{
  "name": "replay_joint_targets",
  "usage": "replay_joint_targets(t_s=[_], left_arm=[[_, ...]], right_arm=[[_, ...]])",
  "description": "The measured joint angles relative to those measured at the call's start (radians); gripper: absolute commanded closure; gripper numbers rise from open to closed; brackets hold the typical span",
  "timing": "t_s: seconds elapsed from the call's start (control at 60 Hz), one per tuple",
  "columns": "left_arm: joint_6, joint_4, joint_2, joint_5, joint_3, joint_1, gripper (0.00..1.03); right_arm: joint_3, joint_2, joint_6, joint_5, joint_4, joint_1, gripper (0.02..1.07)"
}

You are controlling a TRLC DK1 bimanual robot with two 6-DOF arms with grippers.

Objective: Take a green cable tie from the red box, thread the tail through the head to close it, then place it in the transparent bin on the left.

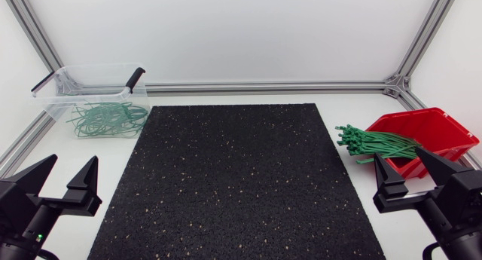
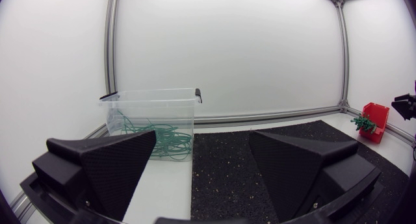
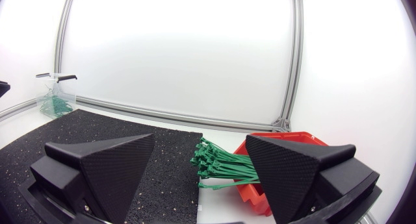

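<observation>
Head view: ties (image 1: 376, 144) just ahead of right claw (image 1: 397, 157)

Bundle hangs out of red box (image 1: 446, 129), long axis across the table, heads toward mat (image 1: 233, 185). My right claw is released, empty and nearest. Left claw (image 1: 74, 160) is also released, by bin (image 1: 63, 102).

A black rubber mat (image 1: 233, 177) flecked with pale specks is lying flat at the middle of the white table (image 1: 109, 148). Bare table surface is showing along both sides of the mat and beyond its far edge. An aluminium frame rail (image 1: 263, 87) is running parallel to the mat's far edge, with frame posts (image 1: 425, 30) rising from either end of it
</observation>
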Motion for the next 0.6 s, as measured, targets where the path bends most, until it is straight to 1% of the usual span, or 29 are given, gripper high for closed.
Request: replay_joint_targets(t_s=[0.133,0.367,0.6], left_arm=[[0.000,0.000,0.000,0.000,0.000,0.000,0.04],[0.000,0.000,0.000,0.000,0.000,0.000,0.04],[0.000,0.000,0.000,0.000,0.000,0.000,0.04]], right_arm=[[0.101,0.026,0.000,0.000,-0.060,0.000,0.05],[0.344,0.190,0.000,-0.003,-0.153,-0.048,0.05],[0.541,0.402,-0.041,-0.067,-0.258,-0.095,0.05]])
